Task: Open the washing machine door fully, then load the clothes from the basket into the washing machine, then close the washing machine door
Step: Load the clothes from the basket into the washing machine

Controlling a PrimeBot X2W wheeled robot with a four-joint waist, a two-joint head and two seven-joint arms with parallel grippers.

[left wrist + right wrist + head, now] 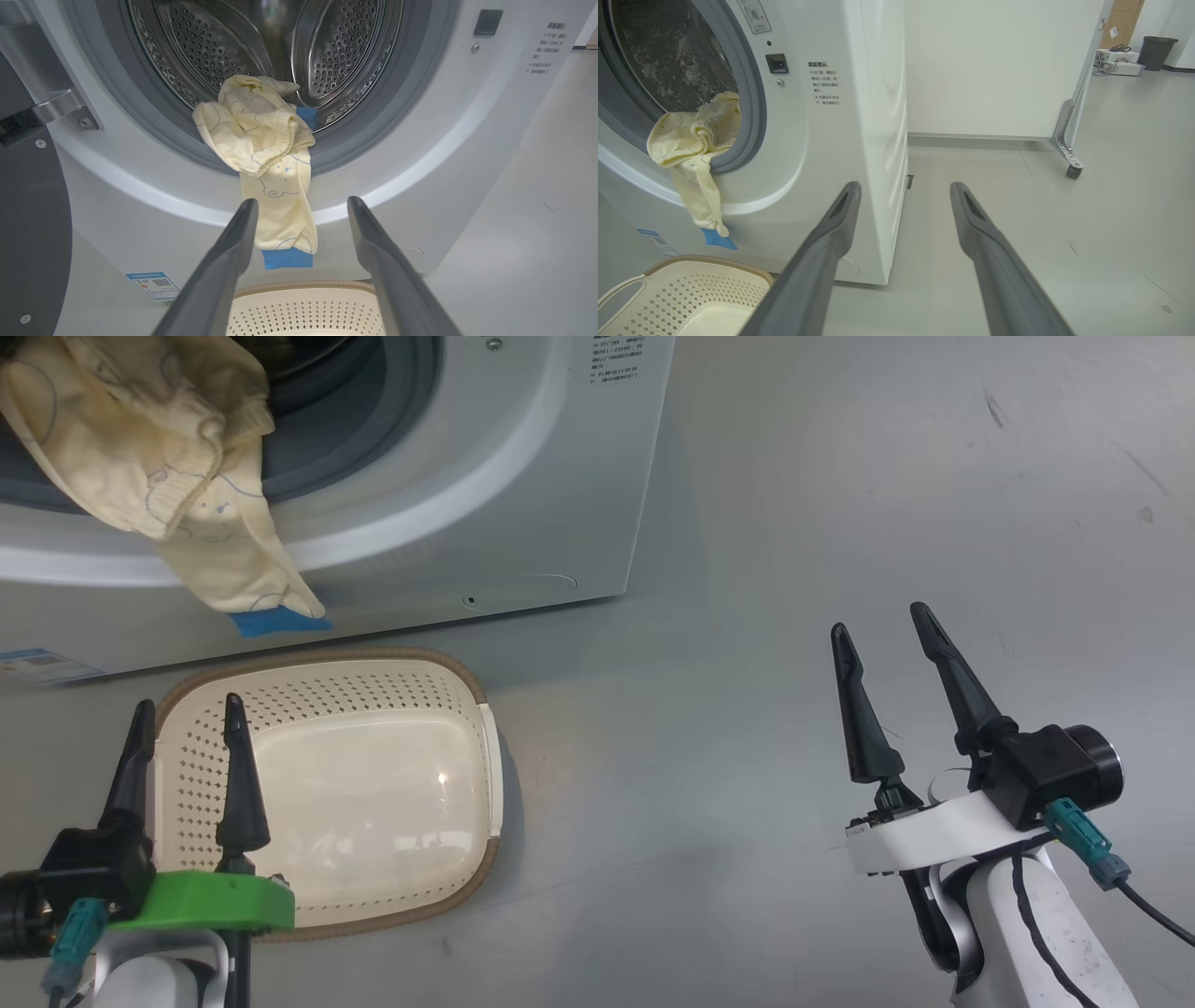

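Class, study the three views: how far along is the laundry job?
Done: the washing machine door stands open and the basket is empty. In hand: the clothes lie on the gasket, a blue-cuffed leg hanging outside; the left hand and right hand are open, empty. Left: push them in, close the door.

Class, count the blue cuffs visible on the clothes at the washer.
2. One cuff hangs down the washing machine, above the basket; the other sits at the drum's lip behind the clothes. Others may be hidden.

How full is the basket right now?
Empty: the basket has a bare floor; the clothes hang from the washing machine opening.
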